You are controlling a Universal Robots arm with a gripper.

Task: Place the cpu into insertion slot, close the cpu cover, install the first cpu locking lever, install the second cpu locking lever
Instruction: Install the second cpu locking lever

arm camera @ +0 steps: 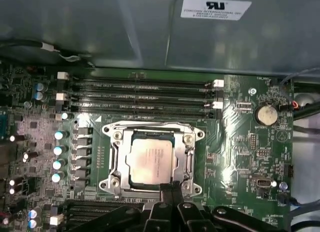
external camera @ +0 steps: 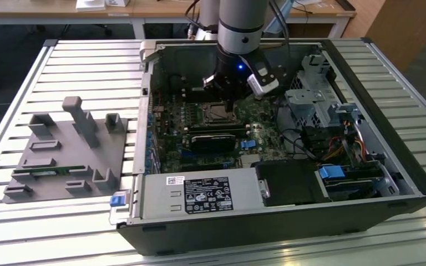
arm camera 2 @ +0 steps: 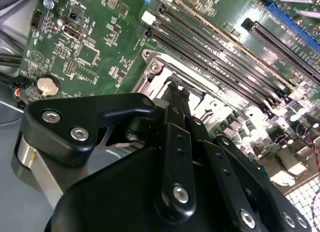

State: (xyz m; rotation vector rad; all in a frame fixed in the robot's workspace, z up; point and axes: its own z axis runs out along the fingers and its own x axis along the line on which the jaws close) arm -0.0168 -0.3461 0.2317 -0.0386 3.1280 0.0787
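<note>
silver-grey cpu (arm camera: 151,162) seated flat in the insertion slot (arm camera: 116,182) on the green motherboard (arm camera: 240,147), with the cpu cover (arm camera: 187,159) folded down as a thin metal frame around it. gripper (arm camera: 171,188) lowered to one edge of the socket, black fingers (arm camera: 176,192) pressed together with no gap between them and nothing between them, tips at the frame's rim; whether touching the metal, cannot tell. same narrow fingertips (arm camera 2: 176,94) over the socket edge in the second wrist view, beside long black memory slots (arm camera 2: 220,57). round coin battery (arm camera: 265,113) off to one side of the socket, well apart. from the exterior view, arm reaching down into the open black computer case (external camera: 390,166), gripper (external camera: 228,102) just above the socket (external camera: 214,112); grey fixture block (external camera: 65,158) on the slatted table (external camera: 20,77) towards the exterior view's left.
</note>
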